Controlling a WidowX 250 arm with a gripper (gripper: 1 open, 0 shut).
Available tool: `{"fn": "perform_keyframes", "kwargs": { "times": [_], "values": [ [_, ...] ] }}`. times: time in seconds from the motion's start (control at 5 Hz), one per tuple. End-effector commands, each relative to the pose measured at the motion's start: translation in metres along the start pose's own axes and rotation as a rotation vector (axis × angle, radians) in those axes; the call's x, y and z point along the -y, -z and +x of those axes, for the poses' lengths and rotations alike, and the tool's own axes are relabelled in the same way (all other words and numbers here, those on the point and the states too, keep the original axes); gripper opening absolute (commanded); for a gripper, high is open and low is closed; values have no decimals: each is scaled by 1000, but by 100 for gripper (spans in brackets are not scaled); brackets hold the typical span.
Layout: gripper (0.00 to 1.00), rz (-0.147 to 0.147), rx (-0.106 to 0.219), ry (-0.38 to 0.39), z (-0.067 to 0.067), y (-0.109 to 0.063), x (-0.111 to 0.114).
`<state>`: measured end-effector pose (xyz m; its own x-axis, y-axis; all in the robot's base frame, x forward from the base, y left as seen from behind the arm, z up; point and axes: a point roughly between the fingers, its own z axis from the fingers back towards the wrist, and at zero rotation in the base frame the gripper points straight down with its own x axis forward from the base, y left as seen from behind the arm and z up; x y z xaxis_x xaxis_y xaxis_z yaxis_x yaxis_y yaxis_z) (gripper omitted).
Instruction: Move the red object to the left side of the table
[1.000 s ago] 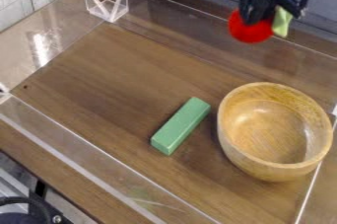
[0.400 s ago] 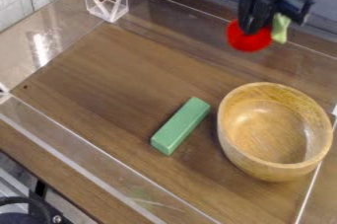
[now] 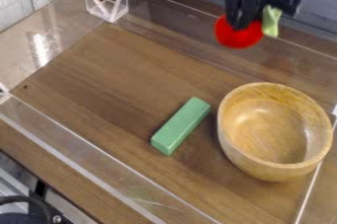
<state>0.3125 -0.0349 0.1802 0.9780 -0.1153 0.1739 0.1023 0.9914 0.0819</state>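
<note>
The red object is a small round bright-red toy fruit, hanging above the far right part of the table. My gripper comes down from the top edge and is shut on the red object, covering its upper part. A yellow-green piece shows beside the dark fingers at the right.
A wooden bowl stands at the near right. A green rectangular block lies just left of the bowl. Low clear plastic walls edge the tabletop, with a folded clear corner at the far left.
The gripper has carried the red object a little to the left and lifted it slightly, and the wrist has rolled somewhat. The bowl and block stay where they were.
</note>
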Motion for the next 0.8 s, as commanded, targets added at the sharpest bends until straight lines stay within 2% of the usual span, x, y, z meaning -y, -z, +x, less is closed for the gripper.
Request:
{"fn": "perform_keyframes", "kwargs": {
  "times": [0.0,0.4,0.6],
  "values": [
    [0,-23,90,24,12,-45,-11],
    [0,-44,74,70,1,-31,7],
    [0,-52,66,69,-1,-18,21]
  ]
}}
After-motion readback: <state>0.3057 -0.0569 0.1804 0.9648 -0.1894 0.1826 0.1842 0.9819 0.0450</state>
